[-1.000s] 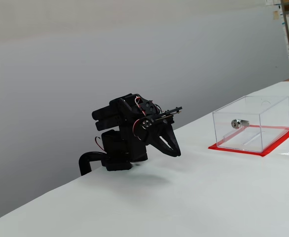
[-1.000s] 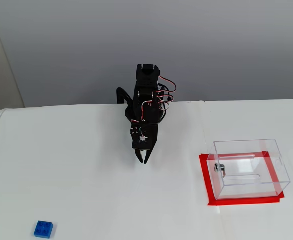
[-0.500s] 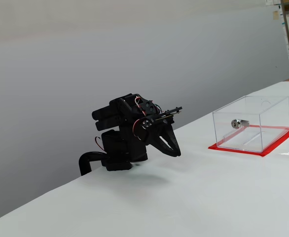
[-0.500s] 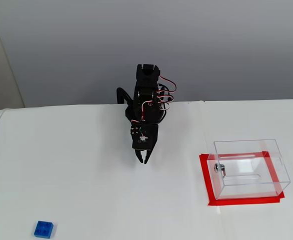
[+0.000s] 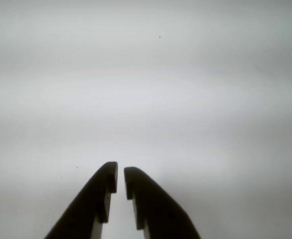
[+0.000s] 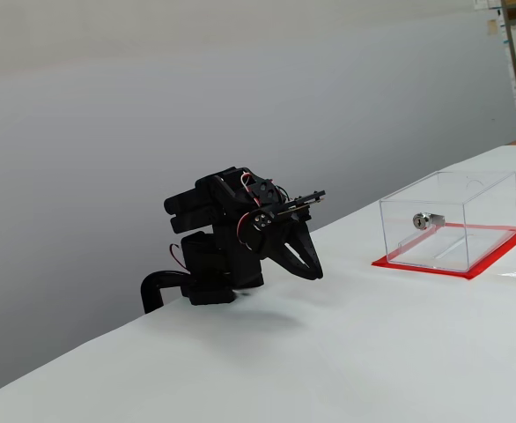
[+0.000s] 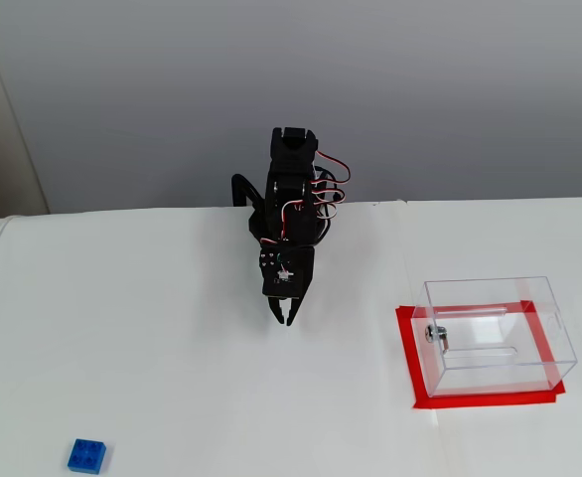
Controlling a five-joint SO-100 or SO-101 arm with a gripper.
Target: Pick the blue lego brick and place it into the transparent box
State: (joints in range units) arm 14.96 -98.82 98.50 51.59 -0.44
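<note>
Nearly closed empty gripper [image 5: 120, 181] over bare table [image 5: 146, 99], blue lego brick [image 7: 87, 456] far off, edges slightly askew

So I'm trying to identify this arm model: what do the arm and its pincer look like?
The arm is all black, built of blocky segments, with thin red and white wires looping loose near its upper joints. The pincer has two dark curved fingers that taper to blunt tips. No markings are legible.
</note>
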